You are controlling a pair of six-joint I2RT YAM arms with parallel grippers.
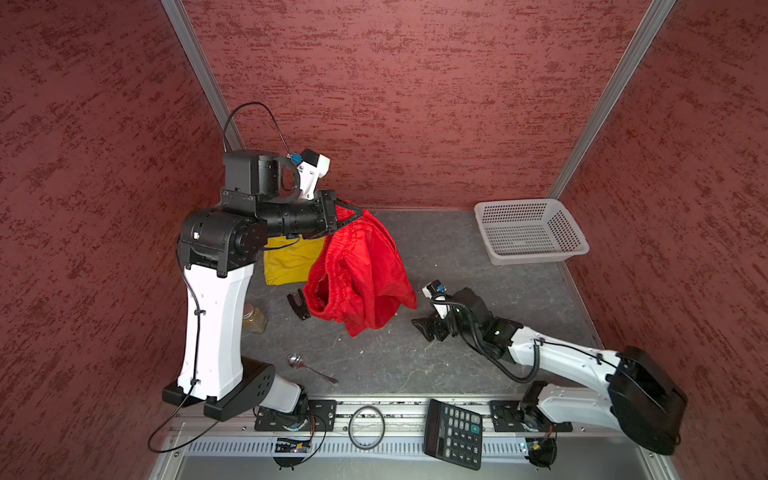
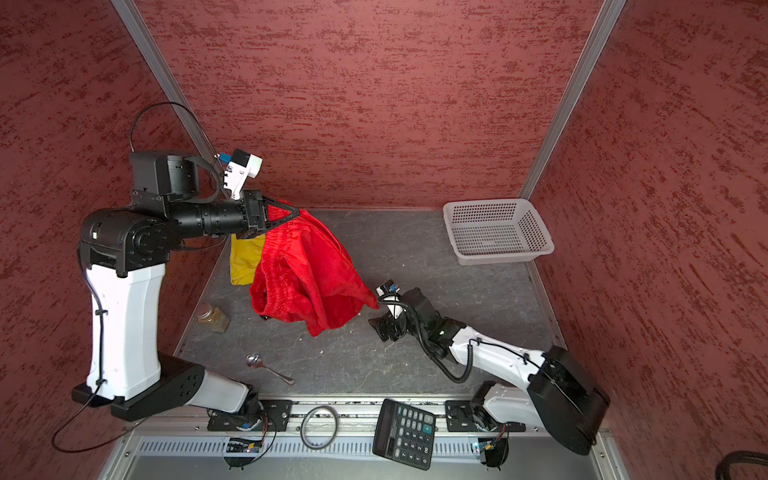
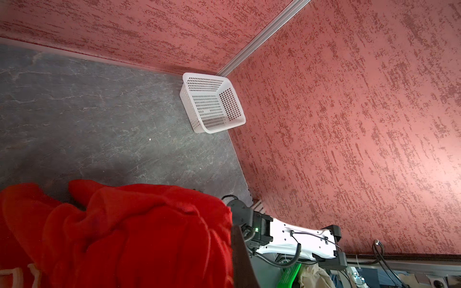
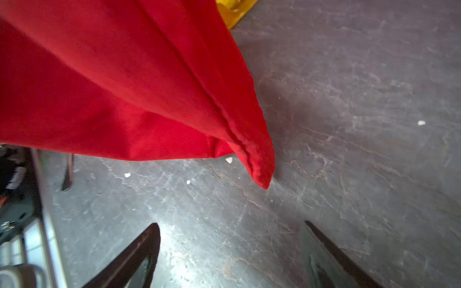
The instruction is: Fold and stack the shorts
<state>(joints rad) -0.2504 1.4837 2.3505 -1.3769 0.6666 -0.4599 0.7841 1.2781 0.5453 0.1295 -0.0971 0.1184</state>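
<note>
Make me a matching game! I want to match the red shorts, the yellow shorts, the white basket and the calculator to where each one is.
Things:
1. red shorts
2. yellow shorts
3. white basket
4. calculator

Places:
A. in the far right corner of the table
B. lying low on the table
C. on the metal rail at the front
D. hanging from the left gripper

Pairs: 1-D, 2-B, 3-A, 4-C
</note>
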